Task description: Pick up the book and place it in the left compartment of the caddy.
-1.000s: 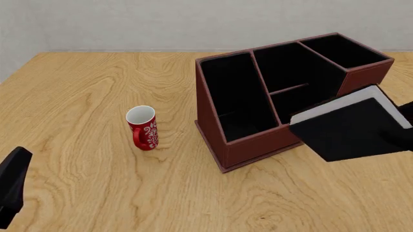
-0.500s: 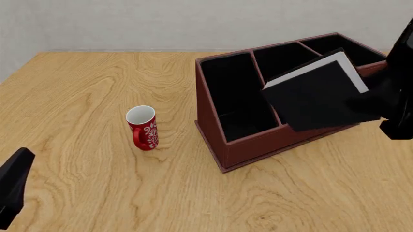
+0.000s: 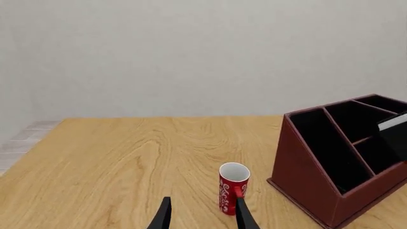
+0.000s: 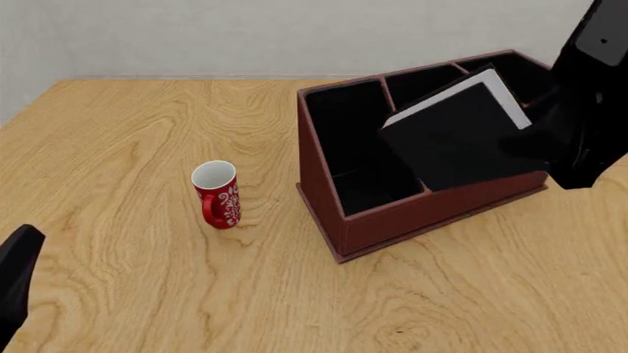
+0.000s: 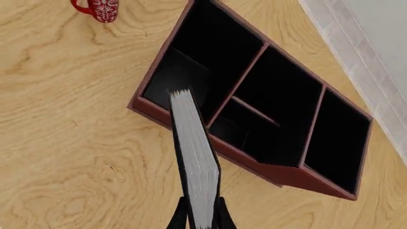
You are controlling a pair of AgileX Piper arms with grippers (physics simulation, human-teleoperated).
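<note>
The black book [image 4: 454,138] with white page edges hangs tilted in the air over the caddy [image 4: 393,220], and my right gripper [image 5: 200,217] is shut on its right end. In the right wrist view the book's page edge [image 5: 194,157] runs toward the left compartment [image 5: 205,62], its far end over that slot's front part. From the front, the book covers the middle sections, and the left compartment [image 4: 354,140] lies open just left of it. My left gripper [image 3: 203,219] is open near the table's front left, far from the caddy [image 3: 305,162].
A red mug [image 4: 218,195] with white pattern stands upright left of the caddy, and it also shows beyond my left fingers as the mug [image 3: 233,188]. The left arm [image 4: 15,290] sits at the lower left corner. A wall bounds the table's far edge.
The right arm has carried the book up and leftward, from beside the caddy's right front to over its middle sections. The left arm has sunk slightly.
</note>
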